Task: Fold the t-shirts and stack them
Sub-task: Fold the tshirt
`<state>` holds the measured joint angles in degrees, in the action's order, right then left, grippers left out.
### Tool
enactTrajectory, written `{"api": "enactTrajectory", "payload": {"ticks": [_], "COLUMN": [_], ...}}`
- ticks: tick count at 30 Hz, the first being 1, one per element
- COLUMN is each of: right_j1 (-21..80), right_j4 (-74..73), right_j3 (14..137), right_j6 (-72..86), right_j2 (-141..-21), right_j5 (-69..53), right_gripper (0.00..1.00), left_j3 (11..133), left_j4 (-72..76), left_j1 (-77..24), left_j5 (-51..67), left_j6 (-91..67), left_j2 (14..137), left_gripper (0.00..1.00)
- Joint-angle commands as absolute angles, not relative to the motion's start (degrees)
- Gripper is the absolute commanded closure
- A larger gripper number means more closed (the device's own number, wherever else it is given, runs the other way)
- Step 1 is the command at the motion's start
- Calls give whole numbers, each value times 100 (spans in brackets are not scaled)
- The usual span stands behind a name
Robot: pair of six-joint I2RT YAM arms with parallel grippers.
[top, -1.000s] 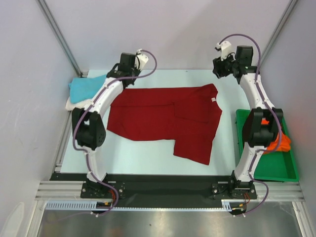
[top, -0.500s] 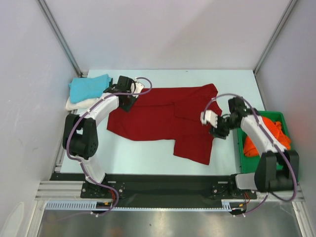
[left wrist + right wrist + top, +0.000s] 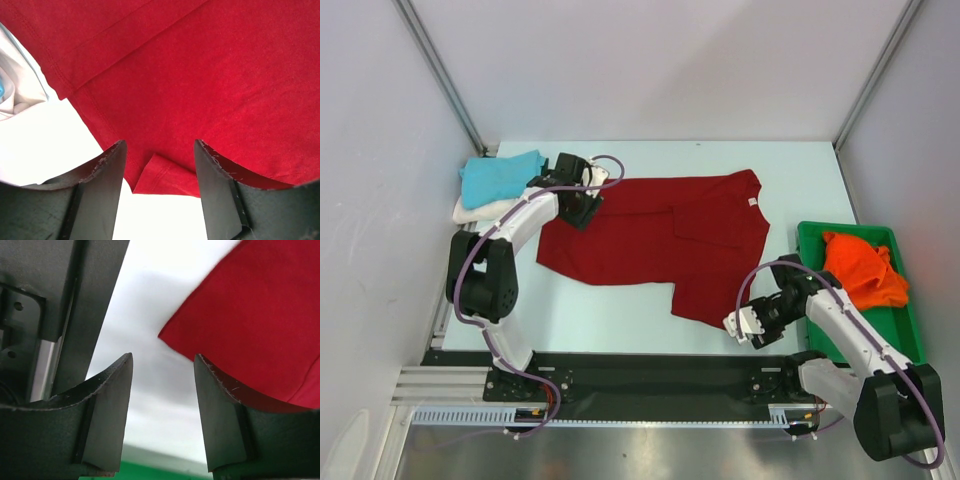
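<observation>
Red cloth fills the middle of the table (image 3: 620,310). It is the dark red t-shirt (image 3: 650,235), lying spread out and mostly flat, not yet folded small.

The left pincer (image 3: 578,200) is at the shirt's near left corner. Its two fingers are spread apart with red cloth under the gap, but they are not squeezing it. The right pincer (image 3: 748,325) is down by the shirt's near right corner. It is spread apart too and holds nothing, with the corner just in front of it.

At the far left, the turquoise t-shirt (image 3: 500,177) sits on top of the cream white t-shirt (image 3: 480,211), like a small pile. The orange t-shirt (image 3: 860,268) lies crumpled in the green tray (image 3: 812,262). So I think most of the job is left: the red and orange ones need folding and stacking.

A tiny white tag (image 3: 753,201) shows at the red shirt's neck. It is too small to read.
</observation>
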<state>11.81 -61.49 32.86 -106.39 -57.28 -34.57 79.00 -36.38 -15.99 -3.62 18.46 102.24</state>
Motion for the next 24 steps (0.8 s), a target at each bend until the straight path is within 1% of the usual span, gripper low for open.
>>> {"api": "enactTrajectory", "payload": {"ticks": [1, 7, 11, 19, 24], "right_j1": [1502, 1705, 1819, 1881, 1890], "right_j4": [-5750, -5362, -5282, -5238, -5160], "right_j3": [3226, 3138, 3138, 3155, 3155], "right_j6": [-10609, -10371, -10345, -10450, -10476], "right_j2": [-5739, -6029, -6266, -6635, -6802], "right_j5": [-3639, -3533, -3411, -3138, -3024], "right_gripper": [44, 45, 50, 55, 61], "left_j3": [8104, 7954, 7884, 7840, 7901], "left_j4": [-3639, -3577, -3577, -3516, -3524], "left_j1": [-1573, -1573, -1573, -1538, -1503], "left_j5": [-333, -474, -553, -686, -694], "left_j6": [1767, 1793, 1837, 1916, 1907], "left_j2": [9993, 9914, 9853, 9782, 9844], "left_gripper": [38, 37, 37, 37, 37]}}
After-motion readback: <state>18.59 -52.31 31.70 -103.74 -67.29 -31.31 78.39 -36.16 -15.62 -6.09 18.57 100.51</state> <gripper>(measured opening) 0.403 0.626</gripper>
